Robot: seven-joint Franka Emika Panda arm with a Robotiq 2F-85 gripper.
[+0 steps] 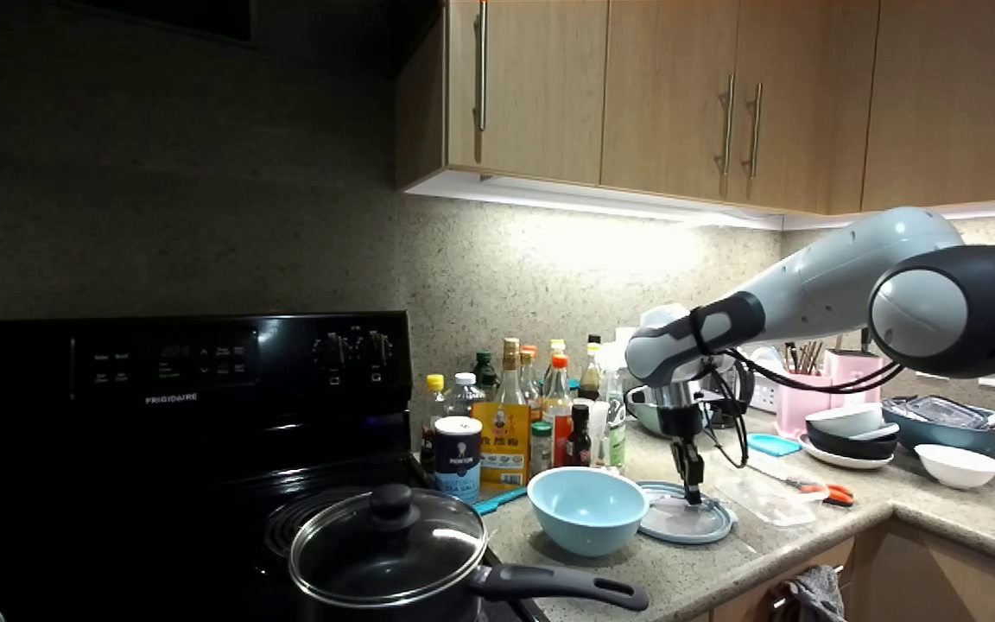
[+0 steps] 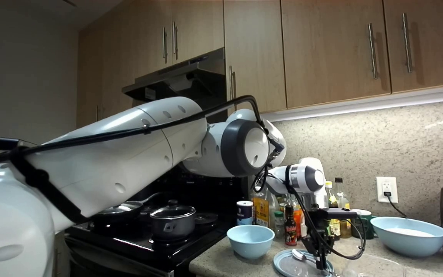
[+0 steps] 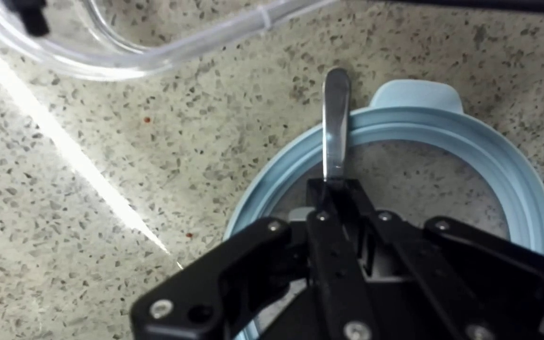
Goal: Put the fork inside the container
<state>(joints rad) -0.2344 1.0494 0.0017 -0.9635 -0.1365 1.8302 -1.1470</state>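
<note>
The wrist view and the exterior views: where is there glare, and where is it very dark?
Wrist view: a white streak, likely glare, crosses the countertop, and the metal handle shines; in both exterior views, the backsplash is bright under the cabinets; in an exterior view, the wall above the stove is nearly black.

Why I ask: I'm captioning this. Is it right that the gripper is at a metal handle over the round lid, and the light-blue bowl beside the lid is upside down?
Not quite: the light-blue bowl stands upright, mouth up, as both exterior views show. It is beside the round lid, and the gripper is at a metal handle over that lid.
</note>
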